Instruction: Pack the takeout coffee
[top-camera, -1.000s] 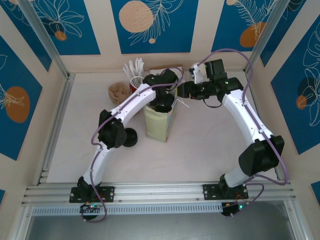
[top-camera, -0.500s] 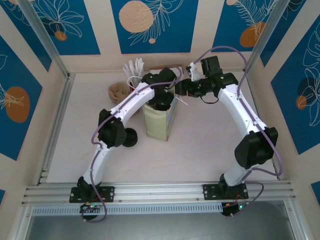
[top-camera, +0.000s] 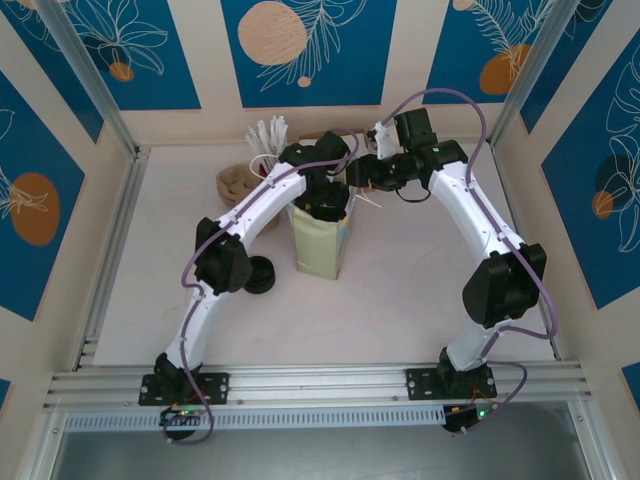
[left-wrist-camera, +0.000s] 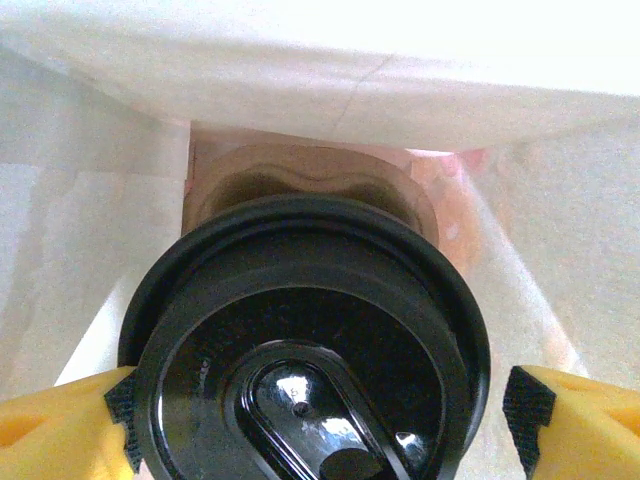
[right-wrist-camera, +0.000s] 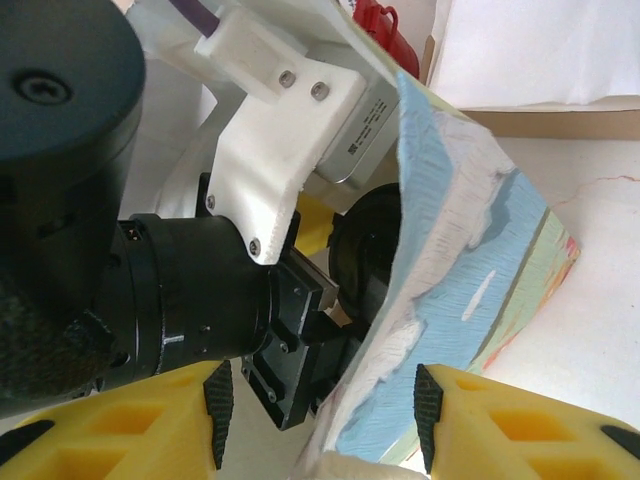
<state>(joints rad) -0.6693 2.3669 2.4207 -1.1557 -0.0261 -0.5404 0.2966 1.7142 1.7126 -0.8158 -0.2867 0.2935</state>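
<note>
loose black lid (top-camera: 260, 274): seen lying on the table (top-camera: 420, 290), just left of the bag, no cup under it, not part of the pack
left gripper (left-wrist-camera: 318, 415): pointed down into the bag mouth, fingers opened wider than the lid, a yellow pad set at each side of the lid rim, cup judged released
takeout coffee (left-wrist-camera: 310, 330): standing upright, black lid up, inside the bag; brown cup holder seen beneath it, so judged already set down
paper bag (top-camera: 318, 245): stood upright mid-table, mouth held open
right gripper (right-wrist-camera: 318, 400): fingers part open, the bag's printed wall passed between them, closer to one pad; nothing seen clamped
done: cup lidded, gripped, entered into the bag mouth
left: the left arm to be lifted out
</note>
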